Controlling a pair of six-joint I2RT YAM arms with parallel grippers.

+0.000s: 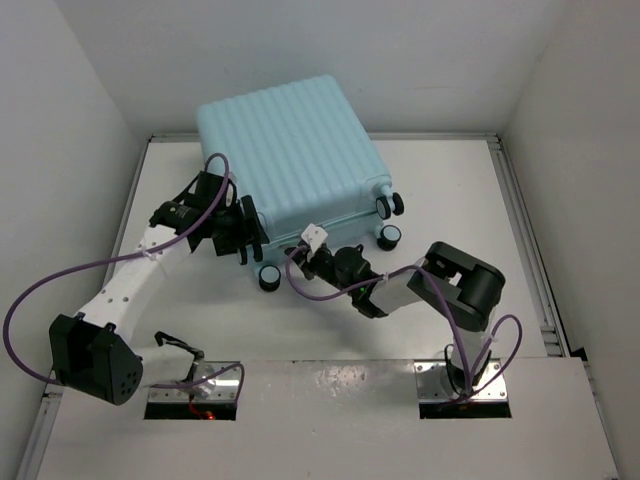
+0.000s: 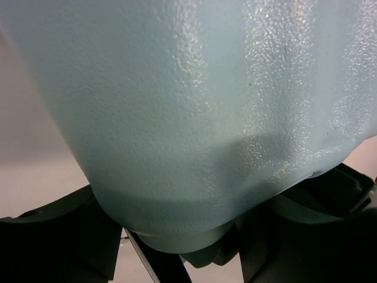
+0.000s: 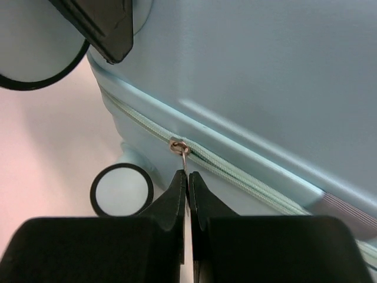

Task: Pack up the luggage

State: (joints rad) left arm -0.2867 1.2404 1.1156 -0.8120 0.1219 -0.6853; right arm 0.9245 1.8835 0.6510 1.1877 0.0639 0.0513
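The luggage point(image 1: 290, 150), a pale aqua ribbed hard-shell suitcase, lies closed on the table at the back centre, black wheels facing me. My left gripper point(image 1: 245, 232) is at its near left corner, jaws spread either side of the shell point(image 2: 194, 118), which fills the left wrist view. My right gripper point(image 1: 312, 252) is at the near edge, shut on the metal zipper pull point(image 3: 185, 154) of the aqua zip point(image 3: 235, 171) running along the seam. A wheel point(image 3: 121, 190) sits just left of the fingers.
Wheels point(image 1: 388, 206) point(image 1: 389, 237) stick out at the case's near right corner, another wheel point(image 1: 269, 278) at the near left. White walls close in on both sides and behind. Purple cables loop off both arms.
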